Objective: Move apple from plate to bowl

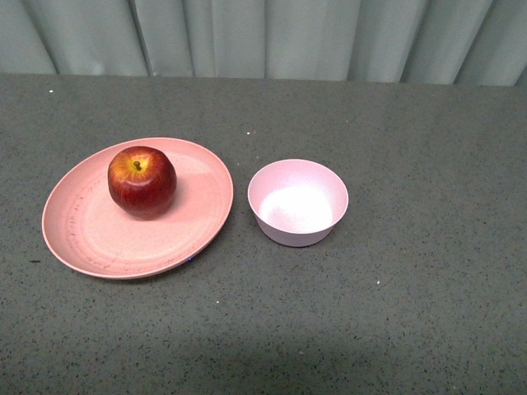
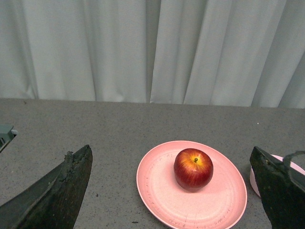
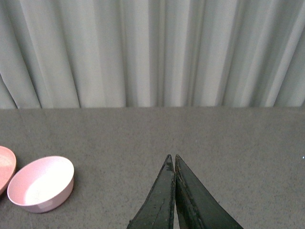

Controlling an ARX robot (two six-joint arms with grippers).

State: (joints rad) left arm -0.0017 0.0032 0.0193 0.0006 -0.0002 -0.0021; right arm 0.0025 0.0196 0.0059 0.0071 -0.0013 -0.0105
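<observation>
The dark-red apple (image 1: 142, 181) with a yellow patch round its stem sits upright on the wide salmon-pink plate (image 1: 90, 234) at the left of the table. The small pale-pink bowl (image 1: 298, 202) stands empty just right of the plate. Neither gripper shows in the front view. In the left wrist view my left gripper (image 2: 171, 157) is open, its dark fingers wide apart, with the apple (image 2: 193, 169) and plate (image 2: 162, 191) ahead between them. In the right wrist view my right gripper (image 3: 172, 156) is shut and empty over bare table, the bowl (image 3: 42, 183) off to one side.
A pale pleated curtain (image 1: 263, 37) hangs along the far edge of the dark grey speckled table (image 1: 412, 313). A grey object (image 2: 5, 133) shows at the edge of the left wrist view.
</observation>
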